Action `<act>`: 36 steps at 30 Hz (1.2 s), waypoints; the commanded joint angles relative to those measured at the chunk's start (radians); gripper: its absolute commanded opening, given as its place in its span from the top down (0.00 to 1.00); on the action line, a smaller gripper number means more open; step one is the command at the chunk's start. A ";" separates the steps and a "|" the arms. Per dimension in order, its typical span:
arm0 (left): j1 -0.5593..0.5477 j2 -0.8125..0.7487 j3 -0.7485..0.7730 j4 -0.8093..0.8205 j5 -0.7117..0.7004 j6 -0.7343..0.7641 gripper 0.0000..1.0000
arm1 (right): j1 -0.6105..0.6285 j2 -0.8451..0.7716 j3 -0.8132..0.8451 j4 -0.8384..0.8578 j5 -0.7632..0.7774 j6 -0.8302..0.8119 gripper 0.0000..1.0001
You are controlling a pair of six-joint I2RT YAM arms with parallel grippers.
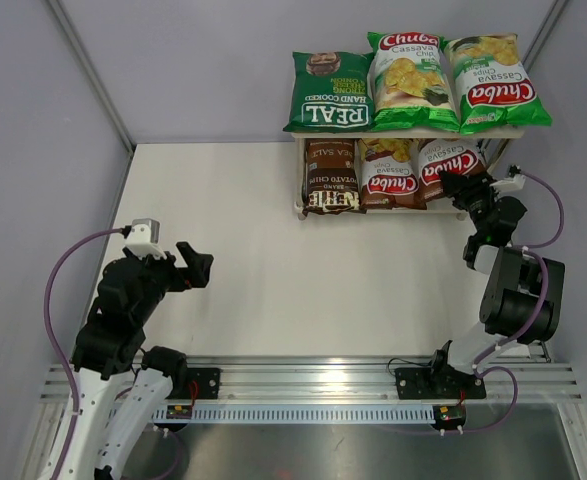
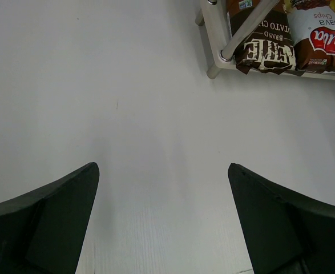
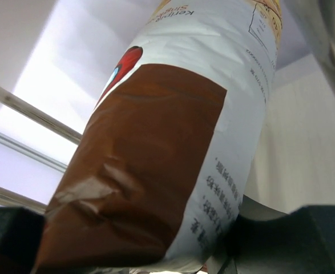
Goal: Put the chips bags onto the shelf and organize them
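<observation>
The chips bags (image 1: 408,75) are all sitting on the shelf (image 1: 393,133), three per tier. The right fingers (image 3: 304,240) are pinching the lower-right brown-red Chuba bag (image 1: 449,165); retreating unreleased risks dragging it off. The left fingers (image 2: 53,222) are gaping empty over the worktop (image 1: 273,260).

Your left arm (image 1: 123,310) sits folded low, well apart from the shelf (image 1: 301,175), with its wrist pointing across toward the shelf's lower tier. Your left gripper (image 1: 195,268) has its jaws spread wide and grips nothing. Your right arm (image 1: 508,290) stands upright just off the shelf's right end, its forearm reaching in toward the lower tier. Your right gripper (image 1: 460,187) has its fingers (image 3: 7,234) pinched on the near end of the brown-red bag (image 3: 156,142) at that end of the shelf.
</observation>
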 commanded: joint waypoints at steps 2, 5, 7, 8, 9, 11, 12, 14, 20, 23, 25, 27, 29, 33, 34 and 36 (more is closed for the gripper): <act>-0.013 -0.009 -0.007 0.044 0.028 0.017 0.01 | -0.014 0.025 0.023 0.120 -0.037 -0.098 0.83; -0.020 -0.012 -0.007 0.043 0.027 0.015 0.01 | -0.016 0.037 0.015 0.131 -0.036 -0.119 0.83; -0.021 -0.012 -0.005 0.044 0.027 0.017 0.01 | -0.016 0.053 0.008 0.157 -0.026 -0.127 0.83; -0.023 -0.012 -0.007 0.045 0.028 0.015 0.01 | -0.019 0.060 0.006 0.174 -0.026 -0.127 0.83; -0.024 -0.015 -0.007 0.042 0.027 0.015 0.01 | -0.019 0.074 0.000 0.188 -0.029 -0.116 0.83; -0.026 -0.016 -0.008 0.042 0.024 0.015 0.01 | -0.017 0.093 -0.014 0.234 -0.036 -0.106 0.83; -0.026 -0.019 -0.008 0.043 0.024 0.015 0.01 | -0.019 0.114 -0.018 0.266 -0.043 -0.095 0.83; -0.027 -0.021 -0.008 0.042 0.022 0.015 0.01 | -0.019 0.142 -0.024 0.297 -0.048 -0.084 0.83; -0.032 -0.026 -0.008 0.042 0.021 0.014 0.01 | -0.022 0.220 -0.028 0.378 -0.072 -0.043 0.83; -0.035 -0.029 -0.008 0.040 0.014 0.014 0.01 | -0.023 0.217 -0.040 0.369 -0.072 -0.029 0.83; -0.035 -0.030 -0.008 0.040 0.014 0.012 0.01 | -0.030 0.222 -0.043 0.366 -0.078 0.002 0.80; -0.036 -0.030 -0.010 0.042 0.014 0.012 0.01 | -0.039 0.249 -0.032 0.369 -0.104 0.063 0.77; -0.038 -0.032 -0.010 0.040 0.016 0.014 0.01 | -0.062 0.274 -0.018 0.402 -0.132 0.117 0.74; -0.040 -0.033 -0.010 0.040 0.014 0.012 0.01 | -0.094 0.333 -0.009 0.461 -0.158 0.270 0.63; -0.041 -0.033 -0.012 0.040 0.013 0.014 0.01 | -0.096 0.337 -0.008 0.456 -0.161 0.278 0.59; -0.041 -0.035 -0.010 0.040 0.013 0.012 0.01 | -0.097 0.328 -0.006 0.423 -0.166 0.281 0.54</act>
